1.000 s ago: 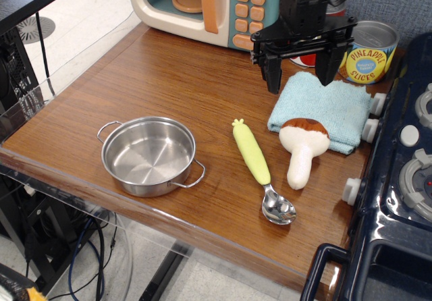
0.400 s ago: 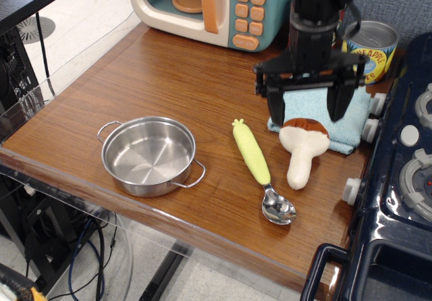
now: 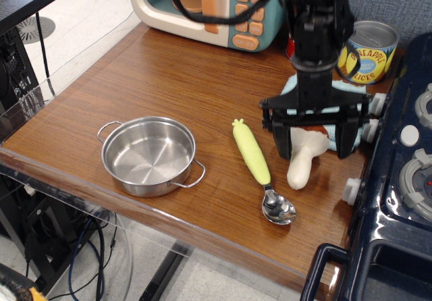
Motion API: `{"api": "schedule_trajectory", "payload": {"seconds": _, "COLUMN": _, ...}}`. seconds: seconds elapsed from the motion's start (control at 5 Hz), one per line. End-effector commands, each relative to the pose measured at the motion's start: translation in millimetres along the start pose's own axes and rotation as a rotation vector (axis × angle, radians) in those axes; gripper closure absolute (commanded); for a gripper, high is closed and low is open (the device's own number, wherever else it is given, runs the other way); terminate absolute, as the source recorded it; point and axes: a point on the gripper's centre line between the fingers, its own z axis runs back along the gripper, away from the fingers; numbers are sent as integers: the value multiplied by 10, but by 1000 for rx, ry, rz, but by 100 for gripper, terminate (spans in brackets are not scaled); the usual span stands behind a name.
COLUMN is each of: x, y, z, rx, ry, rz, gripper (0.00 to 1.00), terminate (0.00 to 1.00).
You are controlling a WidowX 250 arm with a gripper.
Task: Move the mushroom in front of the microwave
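The mushroom (image 3: 302, 165) lies on the wooden table at the right, cream stem pointing toward the front edge, its brown cap mostly hidden behind my gripper. My gripper (image 3: 314, 142) is open and low over the mushroom, one finger on each side of the cap. The microwave (image 3: 206, 4) stands at the back of the table, cream body, teal front, orange handle and buttons, well behind and left of the mushroom.
A light blue cloth (image 3: 368, 112) lies under and behind the cap. A yellow-green-handled spoon (image 3: 260, 169) lies left of the mushroom. A steel pot (image 3: 148, 154) sits front left. A pineapple can (image 3: 370, 51) stands at the back right. The dark blue stove (image 3: 398, 200) borders the right.
My gripper has come forward and down from near the microwave, over the cloth, to straddle the mushroom's cap. It stays open. The mushroom has not moved.
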Motion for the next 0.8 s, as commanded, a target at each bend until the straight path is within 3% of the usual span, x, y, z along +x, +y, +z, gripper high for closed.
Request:
{"api": "schedule_trajectory", "payload": {"seconds": 0.0, "x": 28, "y": -65, "z": -22, "rx": 19, "ry": -21, "rz": -28, "gripper": 100, "terminate": 0}}
{"api": "schedule_trajectory", "payload": {"seconds": 0.4, "x": 24, "y": -32, "z": 17, "rx": 22, "ry": -45, "rz": -15, "gripper": 100, "terminate": 0}}
{"api": "schedule_trajectory", "payload": {"seconds": 0.6, "x": 18, "y": -12, "z": 174, "rx": 19, "ry": -71, "rz": -22, "gripper": 100, "terminate": 0}}
